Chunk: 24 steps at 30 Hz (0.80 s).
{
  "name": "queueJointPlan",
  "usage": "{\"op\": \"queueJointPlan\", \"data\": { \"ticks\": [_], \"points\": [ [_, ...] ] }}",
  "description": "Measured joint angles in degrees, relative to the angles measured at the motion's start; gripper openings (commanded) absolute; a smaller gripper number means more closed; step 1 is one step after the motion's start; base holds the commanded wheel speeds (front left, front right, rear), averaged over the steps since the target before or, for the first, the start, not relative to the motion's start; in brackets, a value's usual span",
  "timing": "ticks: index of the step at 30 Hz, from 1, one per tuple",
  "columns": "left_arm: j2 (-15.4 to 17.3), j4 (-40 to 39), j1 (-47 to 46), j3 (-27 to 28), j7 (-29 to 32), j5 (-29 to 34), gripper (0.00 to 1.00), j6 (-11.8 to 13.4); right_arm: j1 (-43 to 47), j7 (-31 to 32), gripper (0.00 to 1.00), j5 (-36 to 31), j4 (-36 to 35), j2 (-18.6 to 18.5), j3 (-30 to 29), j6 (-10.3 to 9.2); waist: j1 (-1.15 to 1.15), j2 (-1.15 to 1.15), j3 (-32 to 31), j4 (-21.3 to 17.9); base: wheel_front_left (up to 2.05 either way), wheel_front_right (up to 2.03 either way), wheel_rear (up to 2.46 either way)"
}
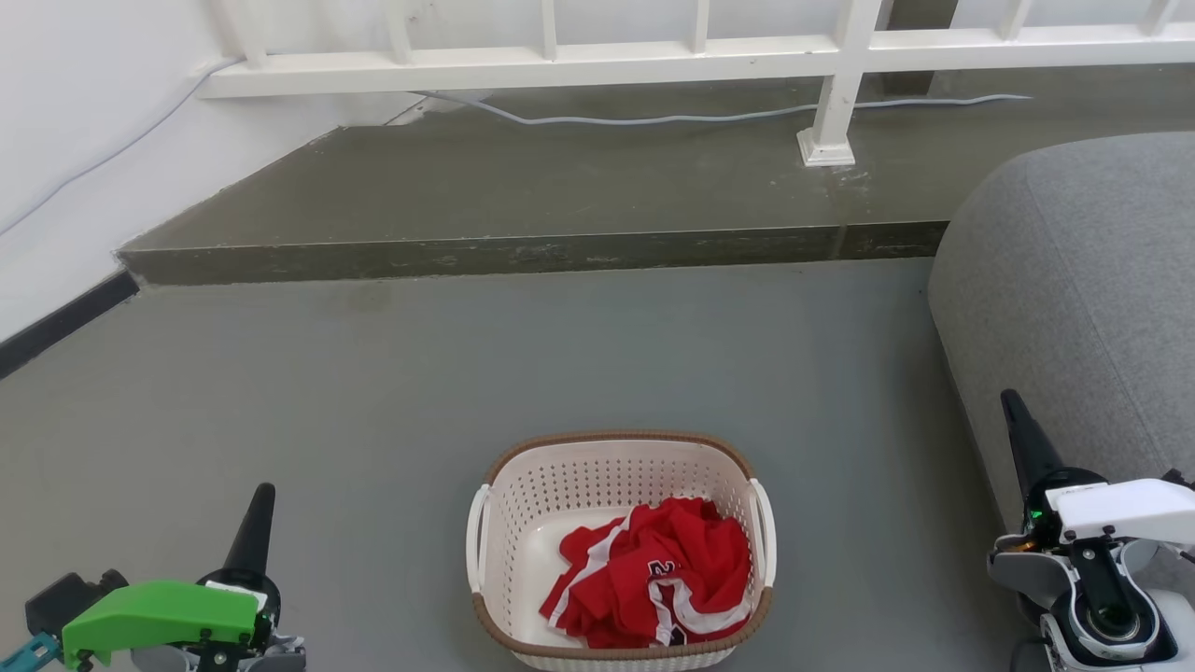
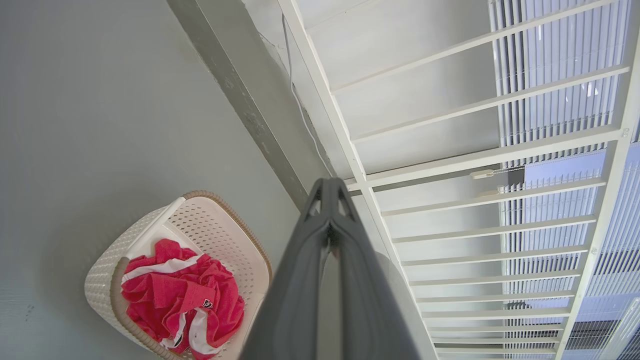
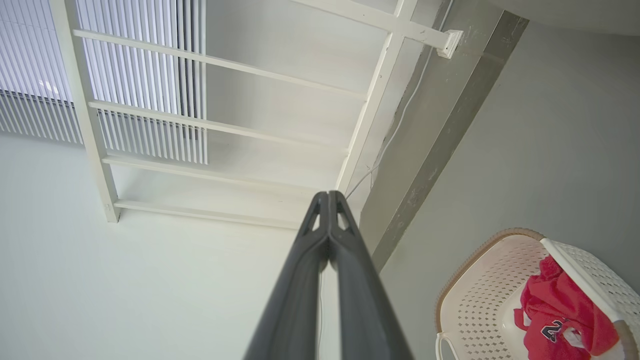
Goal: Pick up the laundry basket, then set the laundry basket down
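The laundry basket [image 1: 560, 495] stands on the grey floor at the bottom centre of the head view, cream-white and perforated with a brown rim and two white side handles. Red and white clothing [image 1: 658, 583] lies inside it. My left gripper [image 1: 264, 493] is at the lower left, well apart from the basket, fingers shut with nothing between them. At the lower right my right gripper [image 1: 1009, 399] is also shut and empty, beside the sofa. The left wrist view has the basket [image 2: 210, 225] at lower left beside the closed gripper [image 2: 327, 182]; the right wrist view has the basket [image 3: 480, 295] at lower right beside the closed gripper [image 3: 330, 194].
A grey sofa [image 1: 1083, 280] fills the right side, close to my right arm. A raised concrete step [image 1: 523, 252] runs across behind the basket, with a white railing [image 1: 840, 84] and a cable [image 1: 653, 119] on it. A white wall [image 1: 56, 168] stands at left.
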Motion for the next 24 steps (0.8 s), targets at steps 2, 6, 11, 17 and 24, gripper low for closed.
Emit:
{"op": "queueJointPlan", "data": {
  "ticks": [2,6,11,17,24],
  "points": [
    [0.0,0.4,-0.2,0.4,0.2,-1.3,0.00,-0.2,-0.2,0.1,0.00,1.4,0.1,0.2,-0.4,0.13,0.00,0.00,0.0,0.1,0.00,0.00,0.00],
    [-0.3,1.2,-0.9,0.8,0.7,-4.1,0.00,-0.7,-0.4,0.6,0.00,4.4,0.6,0.7,-1.2,0.78,0.00,0.00,0.0,0.2,0.00,0.00,0.00],
    [-0.5,1.7,-1.2,2.1,1.3,-7.7,0.00,-1.7,-0.9,1.2,0.00,8.1,1.1,1.1,-2.3,1.55,0.00,0.00,0.0,0.4,0.00,0.00,0.00],
    [-0.8,2.8,-2.5,3.0,2.1,-11.8,0.00,-2.6,-1.4,2.0,0.00,12.3,1.7,1.4,-3.6,2.48,0.00,0.00,0.0,0.6,0.00,0.00,0.00],
    [-1.0,3.3,-2.7,3.8,2.5,-14.1,0.00,-3.2,-1.9,2.3,0.00,14.6,2.2,1.7,-4.2,3.02,0.00,0.00,0.0,0.7,0.00,0.00,0.00]
  ]
}}
